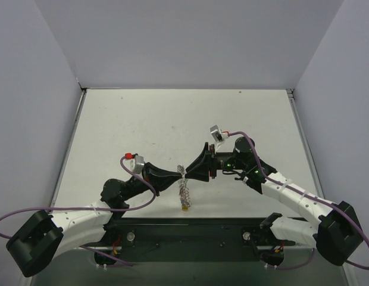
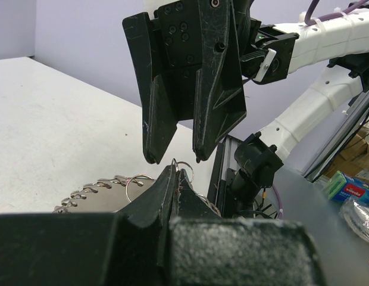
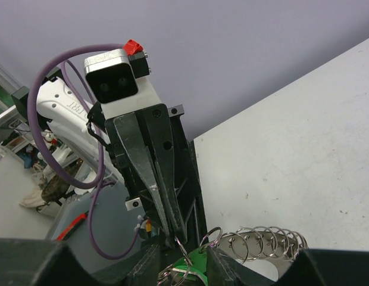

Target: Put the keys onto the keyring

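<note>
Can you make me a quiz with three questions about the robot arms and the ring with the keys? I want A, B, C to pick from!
1. Where is the keyring?
A) far from both arms
B) on top of the right arm
C) where the left gripper and right gripper meet

2. What colour is the key at its bottom end?
A) yellow
B) purple
C) black

3. The left gripper is:
A) wide open
B) shut on the keyring
C) out of sight

Answers:
1 C: the top view shows it right under the two meeting grippers.
2 A: a yellow head shows there.
3 B: its jaws are pinched together on a wire loop.
</note>
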Motion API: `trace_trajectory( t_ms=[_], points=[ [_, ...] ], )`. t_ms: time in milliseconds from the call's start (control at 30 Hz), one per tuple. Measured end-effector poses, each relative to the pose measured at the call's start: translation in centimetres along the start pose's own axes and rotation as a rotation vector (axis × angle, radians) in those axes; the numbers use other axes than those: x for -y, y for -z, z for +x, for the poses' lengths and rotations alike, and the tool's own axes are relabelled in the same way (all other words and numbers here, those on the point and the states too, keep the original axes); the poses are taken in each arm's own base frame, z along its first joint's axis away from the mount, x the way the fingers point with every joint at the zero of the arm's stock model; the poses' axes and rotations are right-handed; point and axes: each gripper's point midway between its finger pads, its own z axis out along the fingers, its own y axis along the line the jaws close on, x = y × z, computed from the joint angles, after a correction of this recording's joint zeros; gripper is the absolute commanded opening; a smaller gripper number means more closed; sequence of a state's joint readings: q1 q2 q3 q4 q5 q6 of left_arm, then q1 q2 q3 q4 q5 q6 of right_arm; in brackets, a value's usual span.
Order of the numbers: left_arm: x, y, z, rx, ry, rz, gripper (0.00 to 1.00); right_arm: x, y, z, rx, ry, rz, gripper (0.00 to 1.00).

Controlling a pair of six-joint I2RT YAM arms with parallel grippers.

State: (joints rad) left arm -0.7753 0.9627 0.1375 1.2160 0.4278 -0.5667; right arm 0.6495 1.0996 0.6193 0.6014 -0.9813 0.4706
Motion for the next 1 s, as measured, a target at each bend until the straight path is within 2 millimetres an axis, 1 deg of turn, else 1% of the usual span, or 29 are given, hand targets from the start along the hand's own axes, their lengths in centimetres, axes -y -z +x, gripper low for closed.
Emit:
trace_trajectory(
  t_ms=[233, 600, 700, 733, 800, 833, 1000],
  points=[
    [0.0, 0.0, 0.0, 0.0, 0.001, 0.0, 0.0, -0.1, 0.0, 0.0, -0.001, -0.003, -0.004, 0.33],
    [0.0, 0.0, 0.0, 0.0, 0.001, 0.001, 0.0, -0.5, -0.4, 0.4, -0.017, -0.02, -0.034, 0.33],
    [-0.1, 0.0, 0.1, -0.001, 0.002, 0.0, 0.0, -0.5, -0.6, 0.8, -0.03, -0.03, -0.041, 0.24],
    [-0.1, 0.0, 0.1, -0.001, 0.002, 0.0, 0.0, -0.4, -0.6, 0.9, -0.031, -0.031, -0.04, 0.17],
    [-0.1, 0.0, 0.1, -0.002, 0.002, 0.0, 0.0, -0.3, -0.7, 1.0, -0.035, -0.034, -0.042, 0.07],
    [0.0, 0.0, 0.1, -0.001, 0.002, 0.001, 0.0, -0.3, -0.7, 1.0, -0.036, -0.039, -0.041, 0.0],
    [-0.2, 0.0, 0.1, -0.001, 0.002, -0.005, 0.0, -0.7, -0.7, 1.1, -0.041, -0.035, -0.058, 0.0]
  ],
)
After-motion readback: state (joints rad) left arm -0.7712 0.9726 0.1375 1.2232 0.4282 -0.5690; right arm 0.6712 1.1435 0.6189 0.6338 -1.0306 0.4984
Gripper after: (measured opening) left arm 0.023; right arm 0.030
